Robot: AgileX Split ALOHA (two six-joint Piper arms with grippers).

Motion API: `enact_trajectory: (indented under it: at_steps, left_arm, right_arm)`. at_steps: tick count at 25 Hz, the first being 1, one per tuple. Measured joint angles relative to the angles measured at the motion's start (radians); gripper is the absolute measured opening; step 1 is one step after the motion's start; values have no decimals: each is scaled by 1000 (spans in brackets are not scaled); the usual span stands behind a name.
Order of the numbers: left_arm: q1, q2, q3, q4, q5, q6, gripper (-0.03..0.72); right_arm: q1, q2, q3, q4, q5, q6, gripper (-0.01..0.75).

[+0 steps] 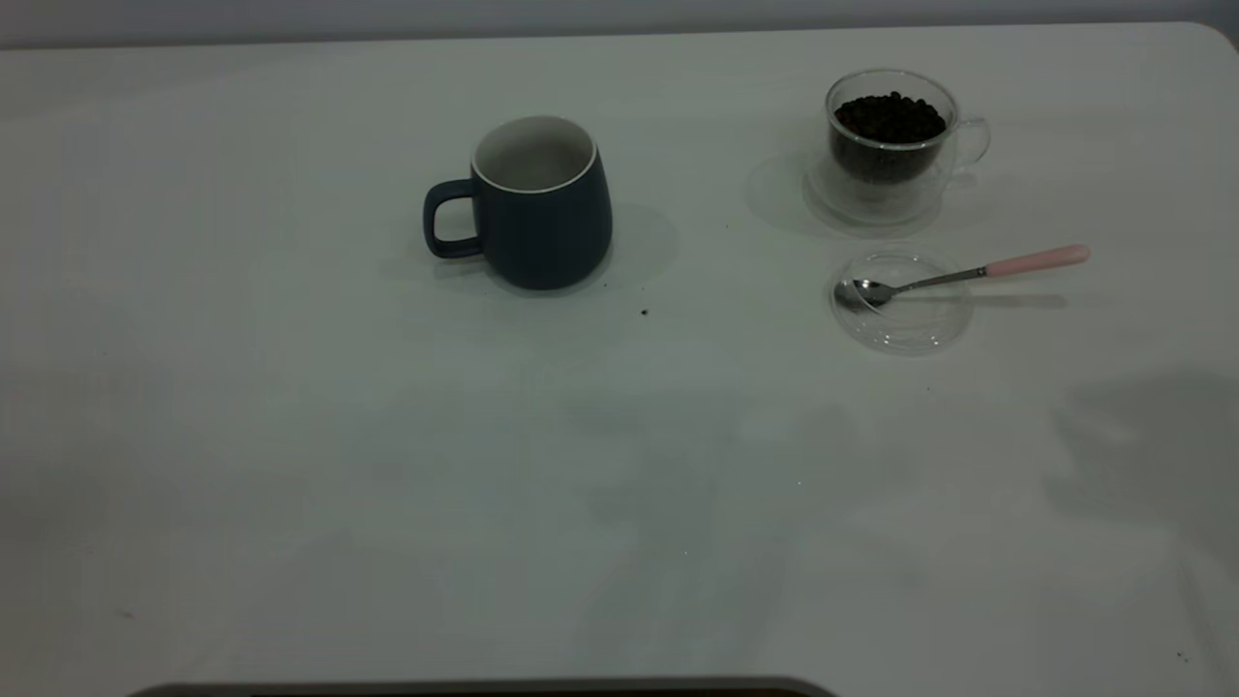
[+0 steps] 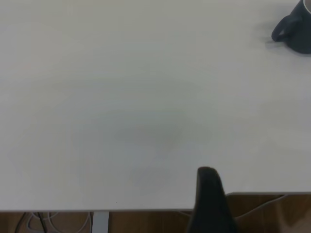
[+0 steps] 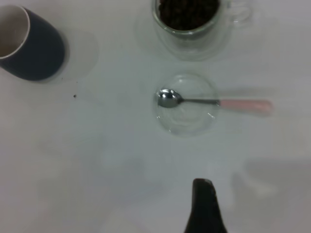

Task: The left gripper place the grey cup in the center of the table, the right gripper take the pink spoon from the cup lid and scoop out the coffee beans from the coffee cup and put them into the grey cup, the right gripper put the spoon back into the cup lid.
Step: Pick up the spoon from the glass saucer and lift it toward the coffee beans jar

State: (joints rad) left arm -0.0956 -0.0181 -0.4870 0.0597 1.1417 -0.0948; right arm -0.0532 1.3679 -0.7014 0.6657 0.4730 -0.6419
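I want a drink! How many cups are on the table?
2. The grey cup stands near the middle of the table; the glass cup, full of coffee beans, stands at the far right, behind the lid.

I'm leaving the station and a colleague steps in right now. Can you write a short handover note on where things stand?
Left gripper: away from the work, near the table edge, holding nothing visible; only one fingertip shows, so its opening cannot be judged.
Right gripper: above the table short of the cup lid, nothing visible in it; same limit.
Grey cup: upright near the table centre, handle toward the left arm; it looks empty.
Coffee cup: holds beans, on the right arm's side.
Pink spoon: bowl resting in the cup lid, handle sticking out past the rim.
Done: the cup appears placed.
Left: pick up the spoon, scoop beans into the grey cup, return the spoon.
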Motion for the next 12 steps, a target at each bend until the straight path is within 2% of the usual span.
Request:
enact_trajectory:
  at_steps: [6, 12]
  left_arm:
    - [0, 0, 0, 0, 0, 0, 569]
    - [0, 0, 0, 0, 0, 0, 569]
  right_arm:
    - [-23, 366, -169, 149, 30, -194, 587]
    - [-198, 636, -351, 203, 204, -283, 587]
